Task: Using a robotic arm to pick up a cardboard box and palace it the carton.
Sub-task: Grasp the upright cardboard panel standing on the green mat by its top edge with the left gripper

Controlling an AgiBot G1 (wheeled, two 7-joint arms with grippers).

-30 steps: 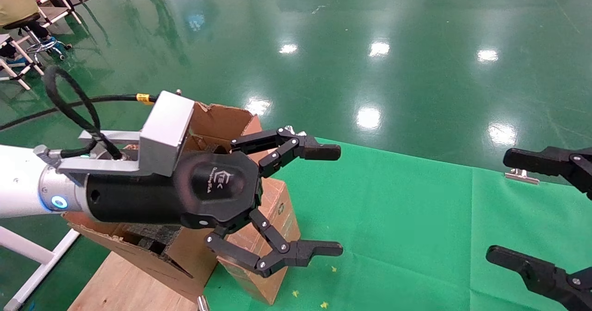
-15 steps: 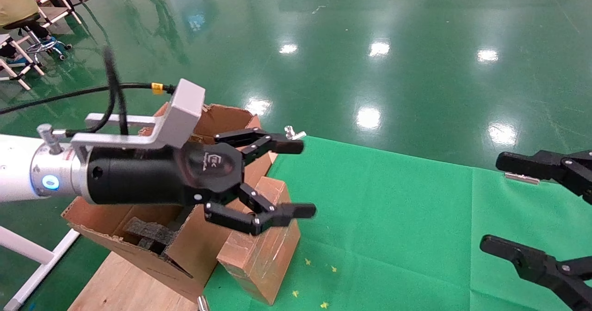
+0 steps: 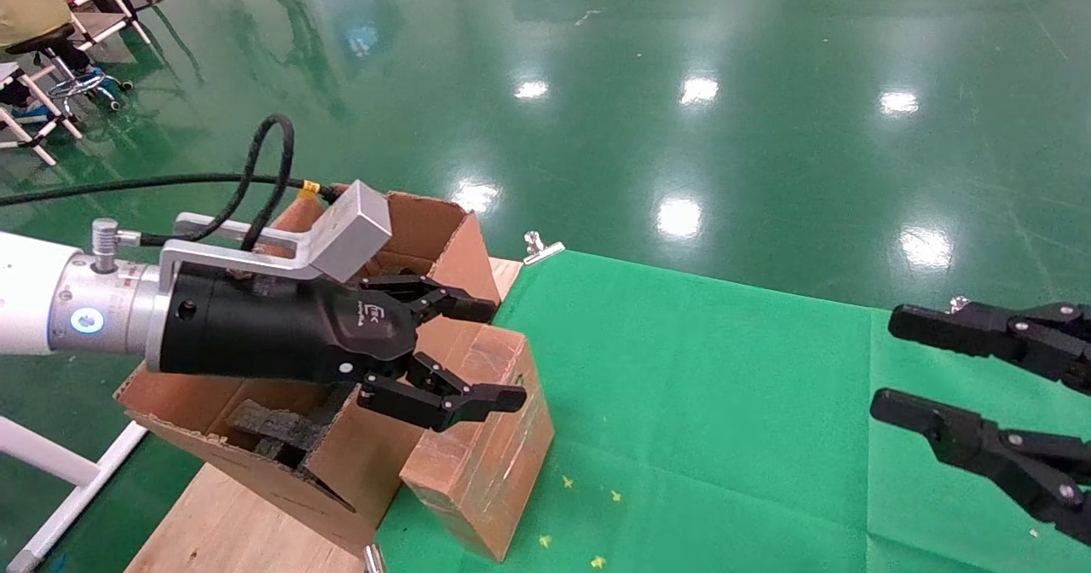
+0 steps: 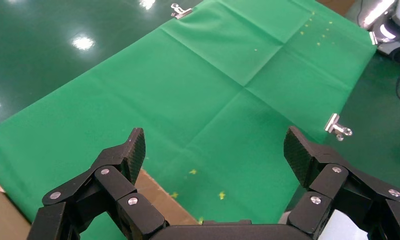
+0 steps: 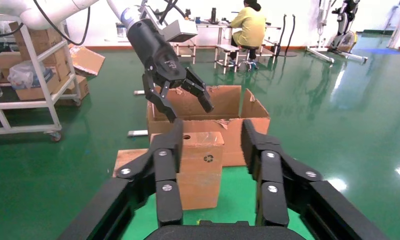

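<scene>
The robotic arm's left gripper (image 3: 493, 353) is open and empty, hovering just above the top of the cardboard box (image 3: 503, 462). The box stands upright on the green cloth, against the carton (image 3: 358, 462), which has ragged flaps and black foam (image 3: 273, 428) inside. In the left wrist view the left gripper (image 4: 215, 150) shows wide jaws with a corner of the box (image 4: 155, 202) below. My right gripper (image 3: 886, 361) is partly closed and empty at the far right. The right wrist view shows the right gripper (image 5: 212, 142), the box (image 5: 200, 170), the carton (image 5: 223, 102) and the left gripper (image 5: 187, 112).
A green cloth (image 3: 724, 402) covers the table, held by metal clips (image 3: 541, 249). A wooden board (image 3: 222, 530) lies under the carton. In the right wrist view a shelf cart (image 5: 32, 85) with boxes stands off to one side and a seated person (image 5: 250, 25) is far behind.
The left gripper has come down and back toward the carton, to just over the box, and its jaws have stayed open. The right gripper's jaws have narrowed and shifted slightly inward.
</scene>
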